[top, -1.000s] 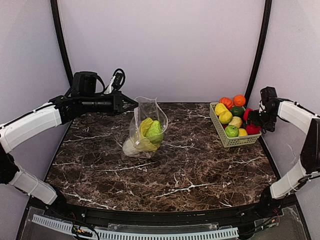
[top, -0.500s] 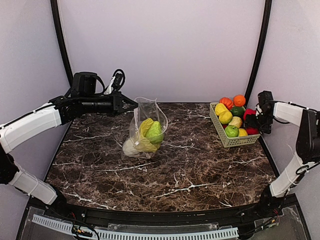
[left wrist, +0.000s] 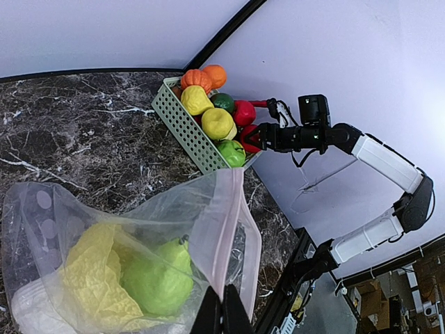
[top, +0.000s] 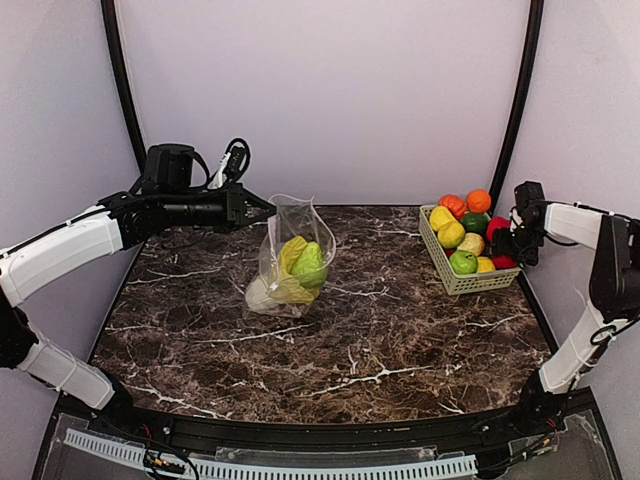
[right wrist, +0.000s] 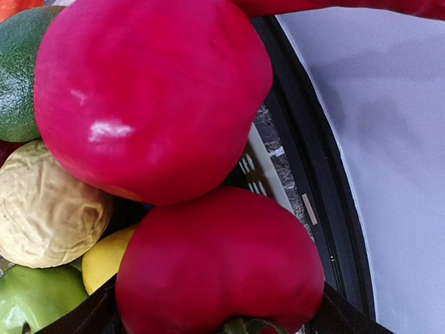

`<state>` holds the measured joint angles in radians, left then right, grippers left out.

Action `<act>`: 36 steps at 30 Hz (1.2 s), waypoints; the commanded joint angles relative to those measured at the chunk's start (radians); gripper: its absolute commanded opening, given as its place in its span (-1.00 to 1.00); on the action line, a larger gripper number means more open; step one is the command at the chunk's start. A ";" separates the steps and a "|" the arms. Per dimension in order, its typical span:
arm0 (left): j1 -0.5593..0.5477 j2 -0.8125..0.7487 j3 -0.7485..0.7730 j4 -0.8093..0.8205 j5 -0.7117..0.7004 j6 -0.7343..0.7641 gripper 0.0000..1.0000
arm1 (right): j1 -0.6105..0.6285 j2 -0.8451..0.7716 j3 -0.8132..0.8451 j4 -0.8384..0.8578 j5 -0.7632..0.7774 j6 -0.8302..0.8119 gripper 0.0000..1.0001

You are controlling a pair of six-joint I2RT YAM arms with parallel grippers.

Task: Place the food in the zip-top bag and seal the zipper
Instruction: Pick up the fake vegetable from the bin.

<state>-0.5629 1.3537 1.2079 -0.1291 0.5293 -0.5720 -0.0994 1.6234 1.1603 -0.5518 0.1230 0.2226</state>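
My left gripper [top: 268, 208] is shut on the pink zipper strip [left wrist: 221, 236] and holds the zip-top bag [top: 293, 250] up by its mouth edge; its fingertips show at the bottom of the left wrist view [left wrist: 222, 313]. Inside the bag lie the yellow-white cabbage [left wrist: 90, 271] and the green pear [left wrist: 156, 278], also seen from above [top: 310, 265]. My right gripper [top: 508, 243] is at the right side of the basket. Its two fingers press on either side of a red bell pepper [right wrist: 215, 264], which still rests among the other fruit.
The pale green mesh basket [top: 440, 255] stands at the back right, holding another red fruit [right wrist: 149, 90], yellow lemons, a green apple [top: 463, 262] and orange tomatoes [top: 478, 201]. The table's right edge and black frame run just beyond the basket.
My right gripper moved left, in toward the basket's red fruit, then held still. The left arm and the bag have not moved.
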 commanded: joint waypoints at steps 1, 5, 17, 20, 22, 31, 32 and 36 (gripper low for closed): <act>0.006 -0.019 0.003 -0.001 0.000 0.004 -0.99 | -0.005 0.009 0.022 0.025 -0.007 -0.002 0.61; 0.006 -0.015 0.004 0.000 0.001 0.004 -0.99 | -0.005 0.005 0.021 0.022 -0.012 0.000 0.58; 0.006 -0.024 0.002 0.004 -0.002 0.001 -0.99 | 0.005 -0.200 -0.019 -0.044 -0.064 0.036 0.54; 0.006 -0.024 -0.001 0.021 0.004 -0.007 -0.99 | 0.044 -0.292 -0.042 -0.051 -0.114 0.046 0.51; 0.006 -0.021 0.002 0.022 0.006 -0.008 -0.99 | 0.089 -0.347 -0.040 -0.055 -0.161 0.045 0.50; 0.006 -0.012 -0.007 0.031 0.010 -0.014 -0.99 | 0.491 -0.461 0.086 -0.005 -0.426 0.041 0.45; 0.006 -0.011 -0.008 0.036 0.012 -0.016 -0.99 | 0.546 -0.456 0.103 0.024 -0.448 0.039 0.45; 0.006 -0.010 -0.004 0.039 0.013 -0.017 -0.99 | 0.735 -0.399 0.187 0.062 -0.458 0.011 0.45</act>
<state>-0.5629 1.3537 1.2079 -0.1272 0.5343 -0.5865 0.5041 1.1866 1.2594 -0.5636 -0.2657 0.2592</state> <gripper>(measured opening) 0.010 0.752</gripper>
